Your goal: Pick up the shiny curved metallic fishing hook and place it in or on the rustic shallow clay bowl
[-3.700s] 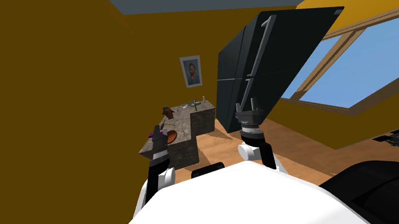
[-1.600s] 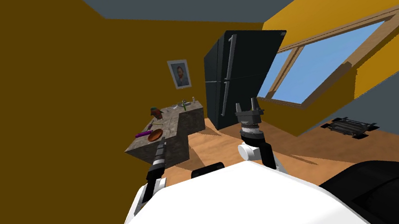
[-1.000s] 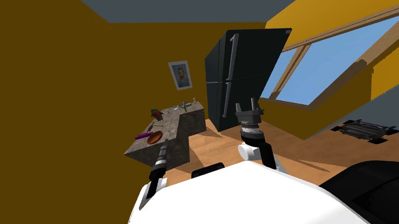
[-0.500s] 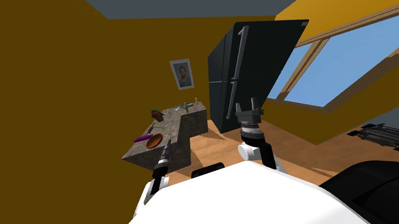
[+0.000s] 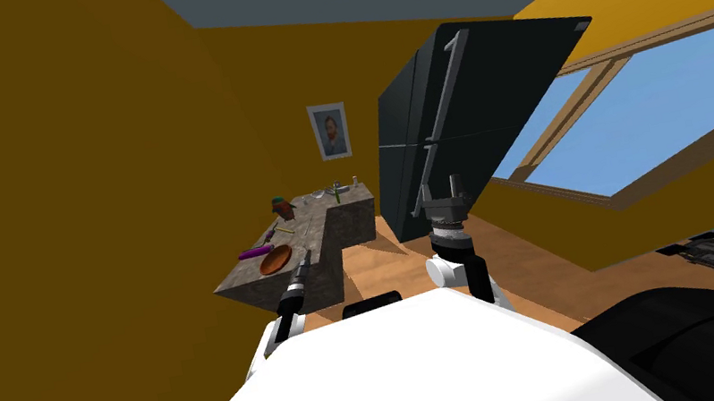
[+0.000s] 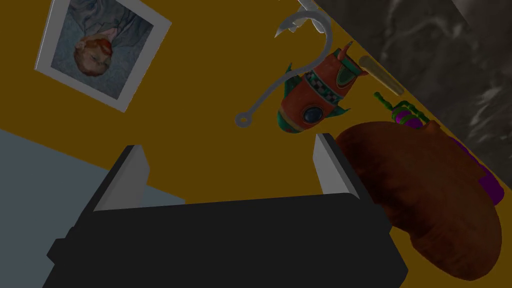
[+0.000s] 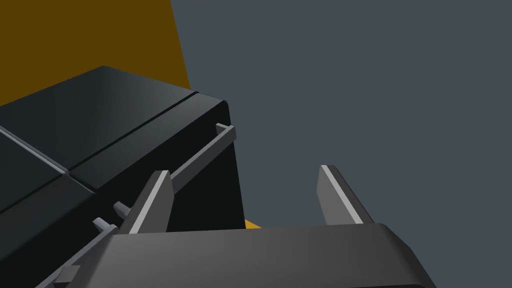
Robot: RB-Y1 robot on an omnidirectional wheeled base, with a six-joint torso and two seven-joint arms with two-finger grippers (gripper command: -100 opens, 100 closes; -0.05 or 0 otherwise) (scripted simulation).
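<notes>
Ochre walls, a grey ceiling and a wood floor framed a mottled stone counter [image 5: 308, 219] beside a black fridge [image 5: 466, 102]. Held the left gripper [image 6: 227, 145] low at the counter's near side, fingers spread wide and empty, with the reddish-brown bowl [image 6: 425, 200] just beside one of them. Found the grey hook [image 6: 327, 40] farther along the counter, beyond the bowl, crossing a red rocket toy [image 6: 312, 95]; could not tell whether touching it. Carried the right gripper [image 7: 245, 172] raised toward the fridge, fingers likewise apart. Judged the reach for the hook in hand, pickup not yet begun. Probably needed next: pass the bowl, straddle the thin shank, close squarely against slipping.
</notes>
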